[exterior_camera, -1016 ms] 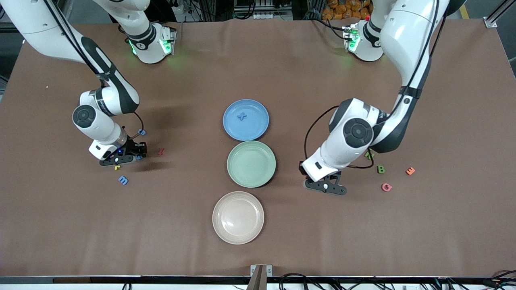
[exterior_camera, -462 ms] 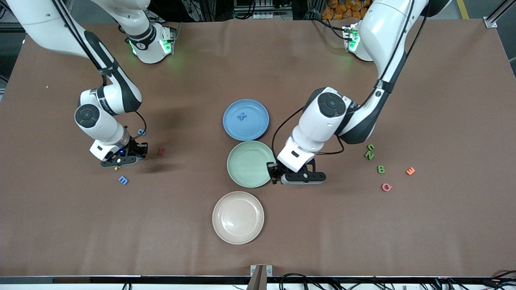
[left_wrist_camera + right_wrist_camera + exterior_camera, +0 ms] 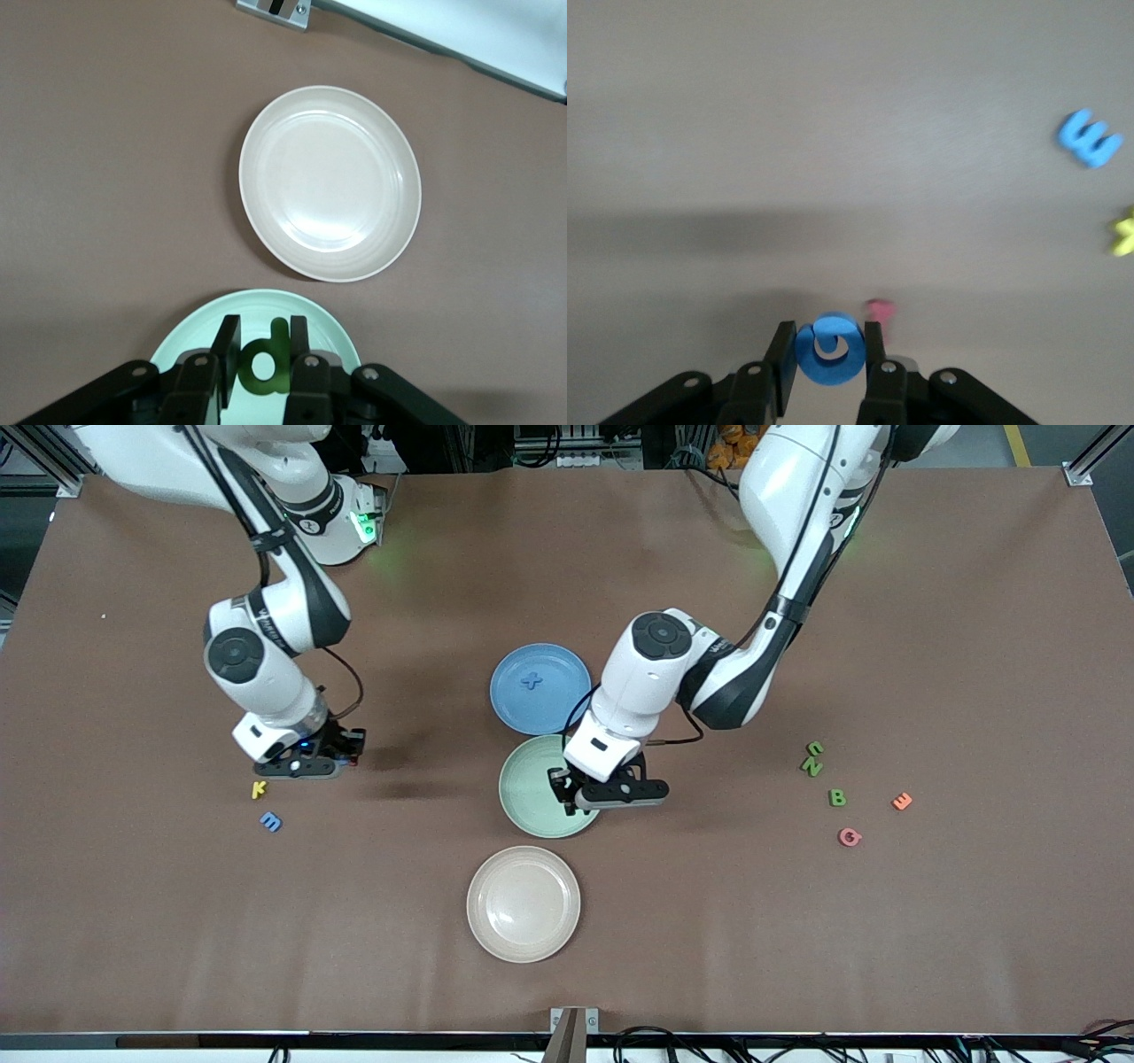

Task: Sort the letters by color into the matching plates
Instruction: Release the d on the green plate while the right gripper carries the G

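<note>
My left gripper (image 3: 562, 785) hangs over the pale green plate (image 3: 528, 806), shut on a dark green letter (image 3: 266, 363) shaped like a d. My right gripper (image 3: 353, 747) is above the table toward the right arm's end, shut on a round blue letter (image 3: 828, 350). A dark red letter (image 3: 879, 310) lies on the table just under it. The blue plate (image 3: 560, 701) holds a blue cross-shaped letter (image 3: 532, 681). The cream plate (image 3: 523, 903) is bare. A yellow letter (image 3: 259, 789) and a blue letter (image 3: 271, 821) lie near my right gripper.
Toward the left arm's end lie two green letters (image 3: 812, 757), a green B (image 3: 837, 797), an orange letter (image 3: 901, 801) and a pink G (image 3: 850, 836). The three plates stand in a row at mid-table, the cream one nearest the front camera.
My left arm carried the green letter from beside the loose green letters to over the green plate. My right gripper closed on the blue letter, rose and shifted toward the plates, uncovering the yellow letter.
</note>
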Action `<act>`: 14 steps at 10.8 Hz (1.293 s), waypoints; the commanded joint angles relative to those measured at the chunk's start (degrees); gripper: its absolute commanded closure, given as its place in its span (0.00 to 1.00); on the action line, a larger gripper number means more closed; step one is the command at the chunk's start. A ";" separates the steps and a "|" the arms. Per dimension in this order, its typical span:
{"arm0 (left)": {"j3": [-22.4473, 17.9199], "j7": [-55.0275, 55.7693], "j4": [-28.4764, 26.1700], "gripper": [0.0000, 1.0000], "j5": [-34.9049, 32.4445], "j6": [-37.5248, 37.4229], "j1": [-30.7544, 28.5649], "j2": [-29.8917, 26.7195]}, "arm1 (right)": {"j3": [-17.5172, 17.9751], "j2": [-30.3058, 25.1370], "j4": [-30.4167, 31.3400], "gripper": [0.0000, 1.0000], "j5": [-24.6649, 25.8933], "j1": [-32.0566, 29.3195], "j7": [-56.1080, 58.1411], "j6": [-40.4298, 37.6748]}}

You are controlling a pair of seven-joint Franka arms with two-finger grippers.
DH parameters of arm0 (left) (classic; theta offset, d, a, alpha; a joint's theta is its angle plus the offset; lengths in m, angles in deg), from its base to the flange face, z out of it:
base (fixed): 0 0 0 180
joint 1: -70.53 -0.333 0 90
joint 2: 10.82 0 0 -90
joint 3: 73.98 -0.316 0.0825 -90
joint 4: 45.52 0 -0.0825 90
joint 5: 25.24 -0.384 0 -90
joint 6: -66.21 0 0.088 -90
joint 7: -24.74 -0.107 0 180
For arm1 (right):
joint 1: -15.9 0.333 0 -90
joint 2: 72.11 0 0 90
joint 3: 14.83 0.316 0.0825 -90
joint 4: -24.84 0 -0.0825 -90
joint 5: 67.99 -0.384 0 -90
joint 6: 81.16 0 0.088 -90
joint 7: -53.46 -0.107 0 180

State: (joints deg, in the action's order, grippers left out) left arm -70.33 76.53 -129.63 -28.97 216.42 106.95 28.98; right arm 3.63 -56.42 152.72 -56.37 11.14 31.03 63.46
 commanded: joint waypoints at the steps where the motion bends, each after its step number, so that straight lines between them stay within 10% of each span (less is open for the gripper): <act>1: -5.49 5.33 0.70 1.00 -1.97 0.71 5.75 1.59 | 4.10 0.21 0.00 1.00 -1.34 4.49 -14.96 -0.74; 8: -9.10 9.11 0.44 1.00 -3.29 0.36 10.15 3.53 | 17.30 4.86 -5.61 1.00 -1.07 9.93 -43.45 -3.03; 9: -9.10 9.20 0.44 0.92 -3.29 0.44 10.16 3.62 | 17.31 6.79 -7.54 1.00 -0.64 12.21 -47.14 -3.03; 10: -9.10 9.81 0.44 0.61 -3.29 0.36 10.16 3.62 | 17.22 9.50 -9.99 1.00 -0.02 14.84 -51.01 -3.03; 11: -9.10 10.69 0.44 0.03 -3.29 0.35 10.16 3.62 | 17.22 11.71 -11.50 1.00 3.72 16.17 -54.96 -3.03; 14: -9.10 10.79 0.26 0.00 -3.56 0.35 9.55 3.36 | 17.31 16.64 -14.06 1.00 14.90 18.12 -67.72 -2.94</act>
State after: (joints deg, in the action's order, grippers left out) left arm -78.45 85.10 -129.67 -30.59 216.45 116.27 32.33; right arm 20.69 -44.43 142.17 -48.03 28.56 -29.78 61.10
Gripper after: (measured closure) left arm 0.304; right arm 0.652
